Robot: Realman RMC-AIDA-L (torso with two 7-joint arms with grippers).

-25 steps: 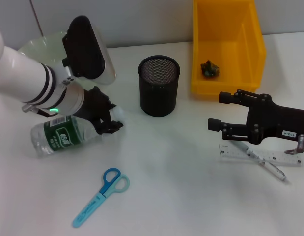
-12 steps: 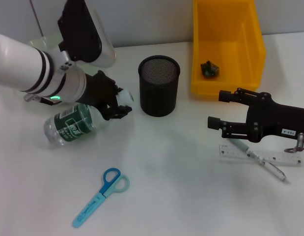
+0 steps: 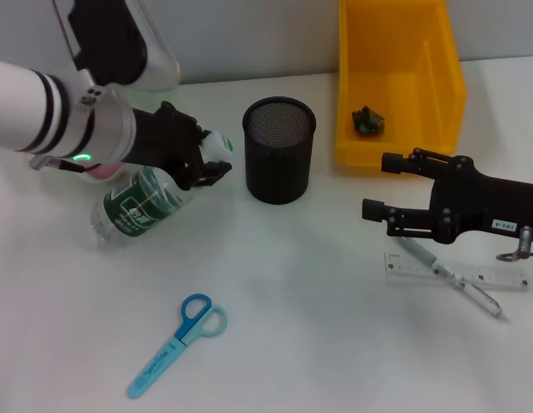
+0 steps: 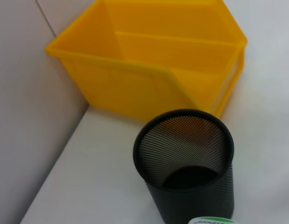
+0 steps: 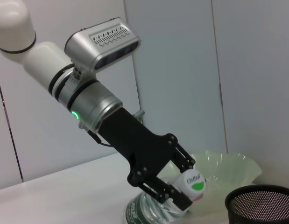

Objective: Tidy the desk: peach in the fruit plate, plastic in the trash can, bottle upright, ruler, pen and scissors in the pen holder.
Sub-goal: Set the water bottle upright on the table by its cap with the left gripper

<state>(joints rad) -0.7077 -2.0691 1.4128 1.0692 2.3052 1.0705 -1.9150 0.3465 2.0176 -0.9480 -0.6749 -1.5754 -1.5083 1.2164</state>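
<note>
"What lies nearest on the desk (image 3: 318,344)?"

"The scissors (image 3: 176,344), well in front of the pen holder (image 3: 279,149)."

"And the claws?"

"The left claw (image 3: 206,163) is squeezed around the bottle (image 3: 145,202) neck, just left of the pen holder, bottle tilted. The right claw (image 3: 382,185) is spread wide, holding nothing, above the pen (image 3: 451,280) and ruler (image 3: 455,271)."

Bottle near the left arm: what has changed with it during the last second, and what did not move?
The left gripper, shut on the bottle at its neck, has tipped its capped end up and toward the pen holder. The right gripper, scissors, ruler and pen stayed put.
</note>
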